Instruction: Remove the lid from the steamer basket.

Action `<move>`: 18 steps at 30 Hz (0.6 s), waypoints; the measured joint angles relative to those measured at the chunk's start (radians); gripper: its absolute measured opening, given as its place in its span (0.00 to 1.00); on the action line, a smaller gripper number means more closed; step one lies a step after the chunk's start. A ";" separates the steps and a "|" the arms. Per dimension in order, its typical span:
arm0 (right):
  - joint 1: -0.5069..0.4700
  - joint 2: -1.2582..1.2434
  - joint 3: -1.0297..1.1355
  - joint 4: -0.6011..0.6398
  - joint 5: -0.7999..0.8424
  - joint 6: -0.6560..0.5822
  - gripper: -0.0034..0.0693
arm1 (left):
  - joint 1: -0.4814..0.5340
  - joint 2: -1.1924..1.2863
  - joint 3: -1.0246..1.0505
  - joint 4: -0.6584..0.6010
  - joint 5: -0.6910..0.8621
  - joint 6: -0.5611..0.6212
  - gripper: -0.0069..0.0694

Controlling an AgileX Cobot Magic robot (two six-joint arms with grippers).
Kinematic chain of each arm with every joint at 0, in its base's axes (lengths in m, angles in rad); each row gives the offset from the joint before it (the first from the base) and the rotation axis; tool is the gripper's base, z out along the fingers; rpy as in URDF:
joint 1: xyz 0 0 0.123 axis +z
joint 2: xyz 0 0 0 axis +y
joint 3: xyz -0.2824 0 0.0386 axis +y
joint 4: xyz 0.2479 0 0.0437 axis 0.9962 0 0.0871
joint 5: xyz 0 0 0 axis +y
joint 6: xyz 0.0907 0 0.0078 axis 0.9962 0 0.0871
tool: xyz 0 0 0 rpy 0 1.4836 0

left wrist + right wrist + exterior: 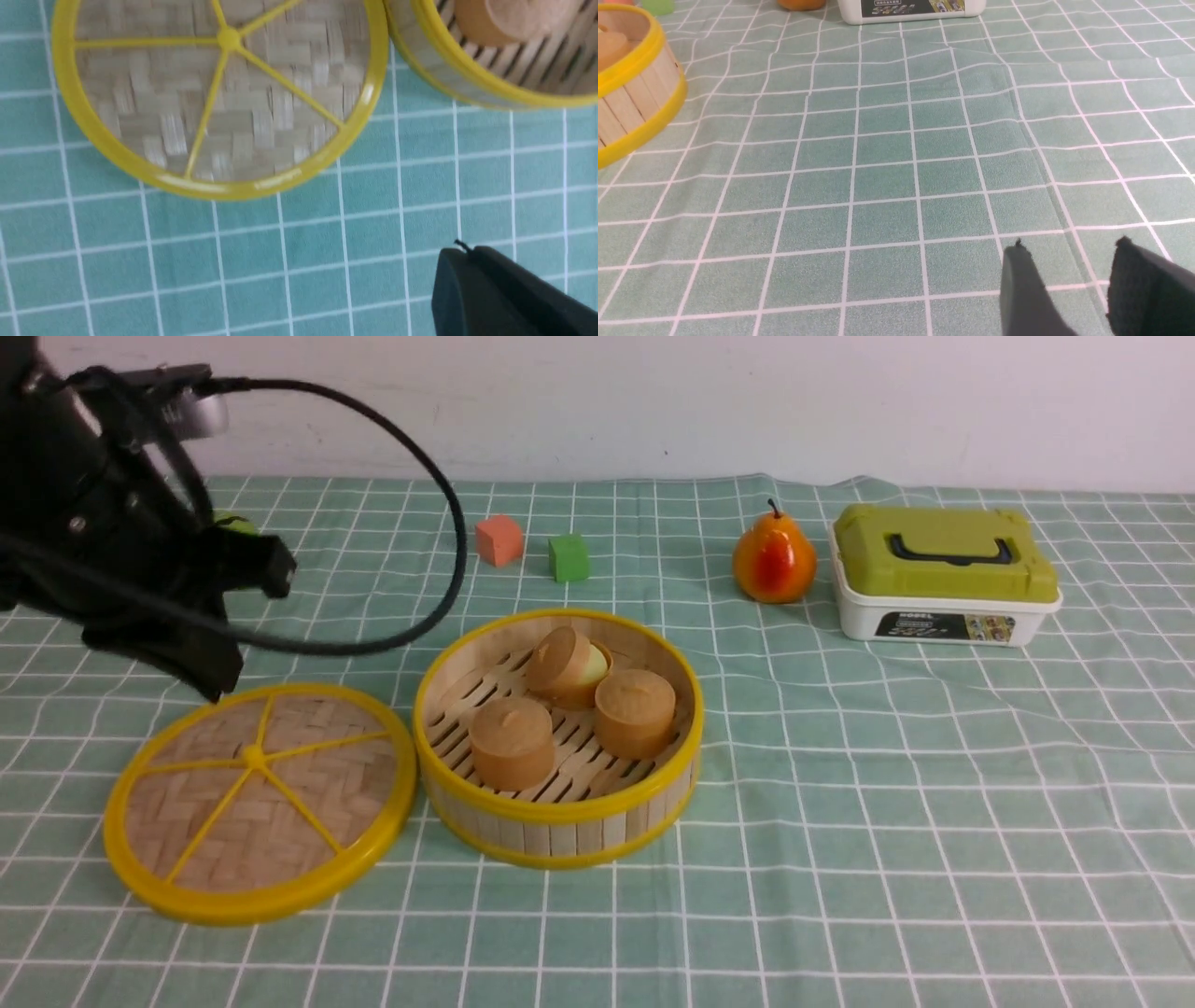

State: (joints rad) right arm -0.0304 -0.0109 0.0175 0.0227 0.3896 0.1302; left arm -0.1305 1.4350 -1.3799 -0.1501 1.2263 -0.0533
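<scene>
Lid (308,803) flat at lower left, probably parked there to uncover the steamer basket (565,835); left jaws (467,247) together, right jaws (1069,247) apart.

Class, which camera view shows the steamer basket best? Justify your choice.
The front view: it shows the steamer basket whole, with its slatted floor and contents. The left wrist view catches only part of its rim, wall and inside; the right wrist view, another cut-off part.

Front view: high, looking forward and down, whole tub (560,831) central. Both wrist views: closer, tub edge shared.
</scene>
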 joint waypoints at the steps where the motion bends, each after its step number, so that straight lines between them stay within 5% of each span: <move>1: 0.000 0.000 0.000 0.000 0.000 0.000 0.38 | 0.000 -0.055 0.067 -0.016 -0.026 0.006 0.07; 12: 0.000 0.000 0.000 0.000 0.000 0.000 0.38 | 0.000 -0.763 0.813 -0.297 -0.569 0.105 0.07; 18: 0.000 0.000 0.000 0.000 0.000 0.000 0.38 | 0.000 -1.169 1.016 -0.358 -0.729 0.125 0.07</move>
State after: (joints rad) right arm -0.0304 -0.0109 0.0175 0.0227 0.3896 0.1302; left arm -0.1305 0.2661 -0.3637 -0.5082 0.4977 0.0715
